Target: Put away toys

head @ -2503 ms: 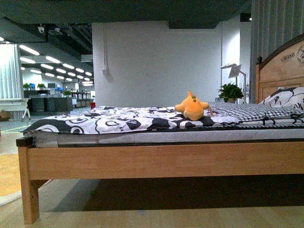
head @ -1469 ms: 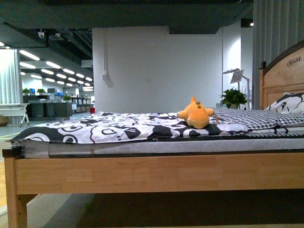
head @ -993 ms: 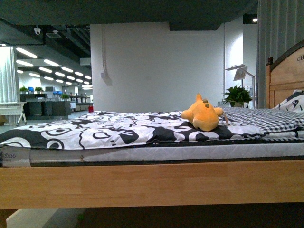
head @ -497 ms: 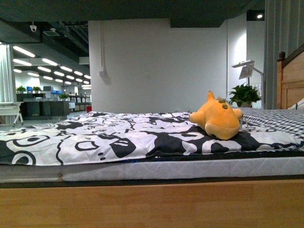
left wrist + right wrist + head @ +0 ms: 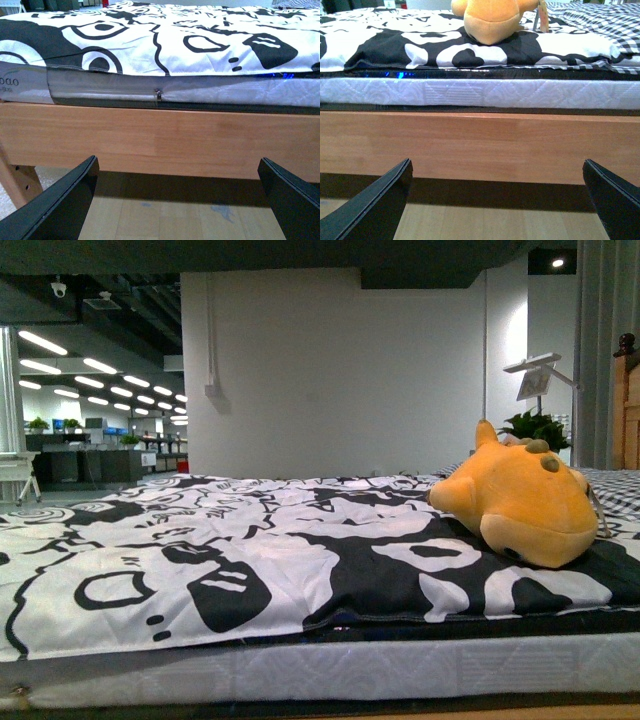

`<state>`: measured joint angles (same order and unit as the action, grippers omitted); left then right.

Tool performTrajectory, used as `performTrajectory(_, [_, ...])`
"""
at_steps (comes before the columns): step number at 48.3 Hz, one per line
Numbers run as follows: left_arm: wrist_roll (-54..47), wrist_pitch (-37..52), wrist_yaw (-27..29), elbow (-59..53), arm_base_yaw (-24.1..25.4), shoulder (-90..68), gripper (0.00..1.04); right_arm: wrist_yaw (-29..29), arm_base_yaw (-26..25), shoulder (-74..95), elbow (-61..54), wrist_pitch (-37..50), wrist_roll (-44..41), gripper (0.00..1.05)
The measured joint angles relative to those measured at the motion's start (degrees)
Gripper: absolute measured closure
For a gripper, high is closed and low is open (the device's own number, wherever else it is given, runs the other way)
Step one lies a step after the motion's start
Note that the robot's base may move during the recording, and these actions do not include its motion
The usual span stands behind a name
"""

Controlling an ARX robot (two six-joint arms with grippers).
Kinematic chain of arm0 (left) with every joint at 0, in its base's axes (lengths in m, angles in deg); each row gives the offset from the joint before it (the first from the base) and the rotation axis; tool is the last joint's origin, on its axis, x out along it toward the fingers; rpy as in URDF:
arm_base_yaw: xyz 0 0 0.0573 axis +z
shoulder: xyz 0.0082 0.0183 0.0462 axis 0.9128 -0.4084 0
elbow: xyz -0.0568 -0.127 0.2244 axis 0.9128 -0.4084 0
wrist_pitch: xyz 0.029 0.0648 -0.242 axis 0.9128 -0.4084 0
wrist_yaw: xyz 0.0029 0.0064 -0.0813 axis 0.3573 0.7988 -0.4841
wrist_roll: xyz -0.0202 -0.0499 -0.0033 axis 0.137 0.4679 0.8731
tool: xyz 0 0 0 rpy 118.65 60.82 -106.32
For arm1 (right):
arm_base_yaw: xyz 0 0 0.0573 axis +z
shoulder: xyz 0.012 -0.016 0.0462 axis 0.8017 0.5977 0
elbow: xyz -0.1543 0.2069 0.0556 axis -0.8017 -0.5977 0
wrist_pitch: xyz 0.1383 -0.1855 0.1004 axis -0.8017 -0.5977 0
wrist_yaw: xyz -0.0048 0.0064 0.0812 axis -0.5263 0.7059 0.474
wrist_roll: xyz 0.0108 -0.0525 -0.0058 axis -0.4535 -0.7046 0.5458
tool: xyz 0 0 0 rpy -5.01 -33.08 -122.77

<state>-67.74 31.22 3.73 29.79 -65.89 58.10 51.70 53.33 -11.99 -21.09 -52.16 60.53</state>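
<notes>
Left gripper (image 5: 177,160) spread wide, nothing between the two black fingers (image 5: 60,200). Faces the light wooden side rail (image 5: 160,140) of the bed without touching it. Above the rail, a quilted white mattress (image 5: 200,92); on top of that, a black-and-white cartoon-patterned duvet (image 5: 165,40). Below the gripper, pale wooden floor (image 5: 165,220).

Right gripper (image 5: 497,161) likewise held open and empty, pointing at the rail further along the bed. Straight ahead of this gripper and higher up, on the duvet close to the mattress edge, the soft yellow-orange plush animal (image 5: 490,17) — only its rounded lower body showing in the wrist view. Beyond the plush and off to the gripper's right, a black-and-white checked sheet (image 5: 600,20).

In the front view, the plush (image 5: 525,505) lying low on the duvet (image 5: 250,560), one pointed ear up, nearer the right gripper's side than the left's. Behind it, further from both grippers, a green potted plant (image 5: 538,427) and a white lamp (image 5: 540,375) — then a plain white wall (image 5: 340,370).
</notes>
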Motion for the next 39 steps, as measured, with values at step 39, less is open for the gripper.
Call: performTrajectory(39, [0.0,0.0,0.0,0.0,0.0,0.0,0.06,14.8,-7.4,3.1,0.3,3.1,8.8,0.00])
